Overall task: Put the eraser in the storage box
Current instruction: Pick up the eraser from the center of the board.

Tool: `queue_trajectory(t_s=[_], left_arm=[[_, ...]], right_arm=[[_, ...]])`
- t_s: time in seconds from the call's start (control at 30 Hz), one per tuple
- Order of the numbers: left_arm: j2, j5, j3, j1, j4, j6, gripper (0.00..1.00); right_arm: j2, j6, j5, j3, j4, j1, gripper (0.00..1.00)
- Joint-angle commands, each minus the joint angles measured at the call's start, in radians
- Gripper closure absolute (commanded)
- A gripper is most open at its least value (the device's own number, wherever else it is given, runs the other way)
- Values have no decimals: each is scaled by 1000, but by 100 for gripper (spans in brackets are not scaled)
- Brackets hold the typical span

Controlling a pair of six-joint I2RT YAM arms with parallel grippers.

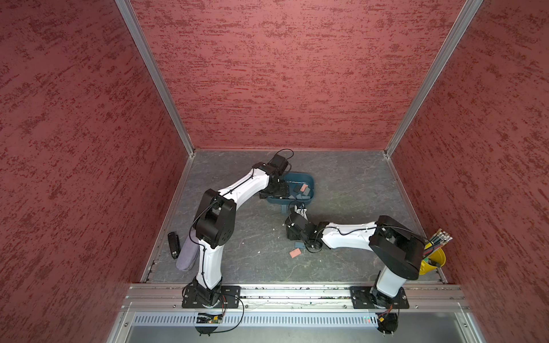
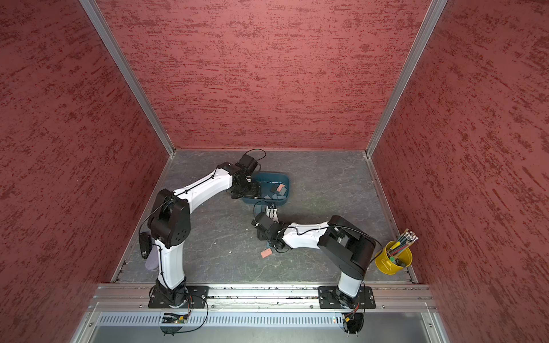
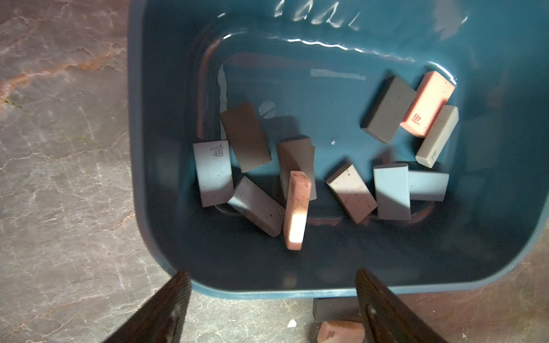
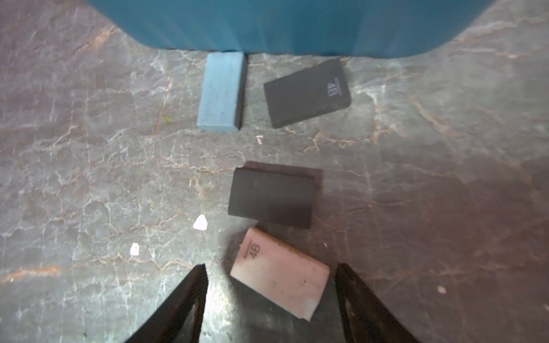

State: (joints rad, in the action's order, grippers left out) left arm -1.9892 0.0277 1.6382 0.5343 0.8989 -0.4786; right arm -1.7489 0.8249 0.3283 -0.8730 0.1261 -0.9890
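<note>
Right gripper (image 1: 300, 210) (the nearer) hung just beside the storage box (image 1: 297, 177) in a top view. Left wrist view: left gripper (image 3: 271, 274) gaped empty over the box. Right wrist view: right jaws stood spread astride the pink eraser (image 4: 279, 285), outside the box, its long axis aslant between them.

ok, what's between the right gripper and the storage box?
Right wrist view: the open right gripper straddles a pink 4B eraser; beyond it a dark grey eraser, then a blue eraser and a dark 4B eraser by the storage box.
</note>
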Motion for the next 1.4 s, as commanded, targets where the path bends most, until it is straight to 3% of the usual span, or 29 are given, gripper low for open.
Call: queue_trajectory(t_s=[0.0,0.47,0.77,0.93,1.37], left_arm=[[20,8,-30,-9,-12,12,11],[66,-20,-17,-13,-33,16,2],[175,-25,1,15,-70,28,0],[258,28,-1,21,-34,7,0],[491,166,-212,6,68,21,0]], right_arm=[[-32,84,40,3,134,-16,32],[-48,122,66,-14,159,-40,37],[-39,112,44,-8,95,-49,37],[-56,112,31,-24,88,-50,37],[-87,185,62,-72,138,-70,44]])
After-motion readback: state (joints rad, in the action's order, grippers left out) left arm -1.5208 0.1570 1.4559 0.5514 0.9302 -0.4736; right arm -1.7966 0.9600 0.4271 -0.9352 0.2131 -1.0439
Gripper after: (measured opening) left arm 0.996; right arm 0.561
